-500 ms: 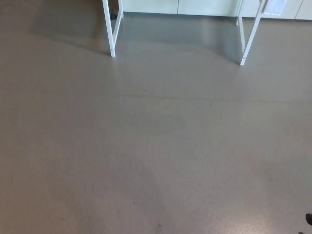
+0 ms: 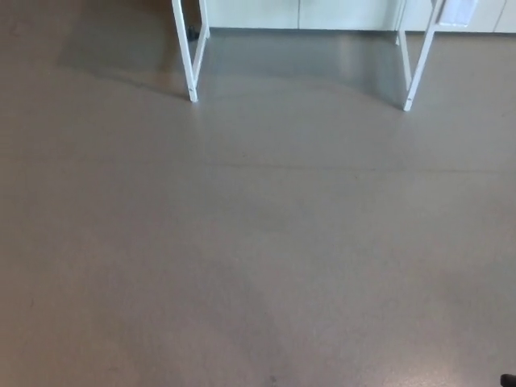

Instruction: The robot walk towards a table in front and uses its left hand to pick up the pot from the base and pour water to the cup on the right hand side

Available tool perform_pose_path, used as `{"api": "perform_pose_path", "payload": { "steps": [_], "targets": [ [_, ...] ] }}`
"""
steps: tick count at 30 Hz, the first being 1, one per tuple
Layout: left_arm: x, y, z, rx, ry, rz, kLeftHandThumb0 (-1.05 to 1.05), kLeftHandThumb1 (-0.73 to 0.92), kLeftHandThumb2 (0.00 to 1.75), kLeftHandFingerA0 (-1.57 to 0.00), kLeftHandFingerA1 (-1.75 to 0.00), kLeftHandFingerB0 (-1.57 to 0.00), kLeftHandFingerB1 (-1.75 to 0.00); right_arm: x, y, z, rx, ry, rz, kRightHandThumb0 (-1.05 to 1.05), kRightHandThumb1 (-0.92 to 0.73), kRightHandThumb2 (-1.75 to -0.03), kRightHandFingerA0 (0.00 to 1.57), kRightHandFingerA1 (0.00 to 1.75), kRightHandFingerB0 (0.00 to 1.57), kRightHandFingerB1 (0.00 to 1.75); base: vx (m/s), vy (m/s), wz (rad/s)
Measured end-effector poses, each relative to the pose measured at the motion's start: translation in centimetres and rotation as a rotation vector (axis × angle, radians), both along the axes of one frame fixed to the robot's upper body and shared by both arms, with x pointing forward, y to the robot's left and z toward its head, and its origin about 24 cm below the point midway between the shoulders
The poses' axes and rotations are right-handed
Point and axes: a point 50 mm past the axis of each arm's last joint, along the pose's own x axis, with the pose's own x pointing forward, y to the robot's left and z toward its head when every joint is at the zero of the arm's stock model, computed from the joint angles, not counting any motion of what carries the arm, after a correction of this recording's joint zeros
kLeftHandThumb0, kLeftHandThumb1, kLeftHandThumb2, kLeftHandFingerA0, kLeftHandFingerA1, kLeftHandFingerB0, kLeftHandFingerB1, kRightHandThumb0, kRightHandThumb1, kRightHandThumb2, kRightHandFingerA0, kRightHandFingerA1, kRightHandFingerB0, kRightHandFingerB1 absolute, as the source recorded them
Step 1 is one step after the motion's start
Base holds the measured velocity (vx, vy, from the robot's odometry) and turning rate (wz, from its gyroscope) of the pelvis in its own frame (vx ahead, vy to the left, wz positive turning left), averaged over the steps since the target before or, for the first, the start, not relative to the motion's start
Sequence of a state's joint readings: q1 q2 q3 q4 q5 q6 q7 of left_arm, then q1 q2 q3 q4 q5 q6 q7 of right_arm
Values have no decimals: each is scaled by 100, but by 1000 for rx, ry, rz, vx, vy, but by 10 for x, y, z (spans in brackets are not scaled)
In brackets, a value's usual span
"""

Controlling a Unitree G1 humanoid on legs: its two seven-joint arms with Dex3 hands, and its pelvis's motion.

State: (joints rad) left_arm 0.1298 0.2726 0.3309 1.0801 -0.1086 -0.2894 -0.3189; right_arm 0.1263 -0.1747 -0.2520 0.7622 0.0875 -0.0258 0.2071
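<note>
The pot, its base and the cup do not show in the head view. Only the lower parts of the table appear at the top: a white left leg point(image 2: 187, 56) and a white right leg point(image 2: 418, 60). The tabletop is cut off above the picture. Neither of my hands is in sight. A tiny dark speck point(image 2: 508, 380) sits at the bottom right corner; I cannot tell what it is.
Grey floor point(image 2: 258, 242) fills nearly the whole picture, with the table's shadow point(image 2: 298, 60) between the legs. A pale wall or cabinet base point(image 2: 322, 12) runs along the top edge behind the table.
The whole picture has shifted slightly down and right, so the camera has moved. The table legs sit a little lower in the frame than before.
</note>
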Motion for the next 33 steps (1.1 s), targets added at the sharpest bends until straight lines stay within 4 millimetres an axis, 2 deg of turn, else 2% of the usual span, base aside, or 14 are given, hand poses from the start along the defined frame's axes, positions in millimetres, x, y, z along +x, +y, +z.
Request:
{"api": "perform_pose_path", "payload": {
  "steps": [3, 6, 7, 10, 11, 19, 24, 26, 29, 30, 33],
  "targets": [
    [-12, -4, -5, -10, 29, -1, -21, 55, 62, -45, -43, -37, -39, -4, -5, 1, -21, 12, 14, -28, -63, -58, 58, 48, 36, 38, 110, 83, -9],
    [-16, -4, -6, -6, 28, -5, -16, 58, 57, -46, -41, -36, -35, -4, -5, 1, -31, 14, 29, -27, -63, -59, 61, 48, 37, 38, 124, 202, -13],
    [-18, -4, -6, -5, 30, -6, -22, 54, 61, -44, -42, -37, -38, -5, -5, 0, -32, 18, 36, -28, -63, -59, 61, 47, 37, 38, 137, 236, -32],
    [-20, -4, -6, -9, 33, -6, -22, 54, 61, -44, -42, -37, -38, -6, 1, -3, -26, 26, 55, -28, -63, -59, 61, 47, 37, 38, 142, 251, 0],
    [-20, -1, -4, 1, 29, -6, -21, 59, 57, -48, -40, -38, -35, -7, 2, -4, -24, 28, 60, -28, -64, -59, 61, 48, 37, 39, 194, 200, 17],
    [-25, 1, -3, 25, 32, -35, -20, 57, 57, -49, -40, -39, -35, -10, 5, -8, -31, 42, 89, -28, -62, -58, 59, 50, 36, 39, 206, 117, 4],
    [-26, 0, -4, 28, 29, -38, -23, 57, 57, -49, -40, -39, -35, -9, 6, -9, -38, 43, 110, -28, -63, -58, 55, 47, 35, 38, 248, -118, 15],
    [-27, 0, -4, 28, 31, -39, -23, 57, 57, -49, -40, -38, -35, -9, 7, -10, -36, 46, 112, -29, -62, -58, 59, 48, 37, 39, 321, -294, 37],
    [-22, -3, -4, 28, 18, -62, -23, 57, 57, -50, -40, -39, -35, -9, 1, -7, -57, 40, 118, -30, -64, -59, 57, 47, 36, 38, 265, -257, 32],
    [-23, -4, -5, 28, 19, -65, -31, 50, 65, -47, -45, -36, -41, -9, 1, -6, -61, 38, 123, -31, -63, -59, 57, 47, 36, 39, 257, -58, 0],
    [-25, -4, -5, 31, 22, -70, -31, 50, 65, -48, -45, -36, -41, -8, 1, -6, -69, 37, 140, -33, -62, -58, 56, 47, 36, 39, 282, -3, -4]
  ]
}}
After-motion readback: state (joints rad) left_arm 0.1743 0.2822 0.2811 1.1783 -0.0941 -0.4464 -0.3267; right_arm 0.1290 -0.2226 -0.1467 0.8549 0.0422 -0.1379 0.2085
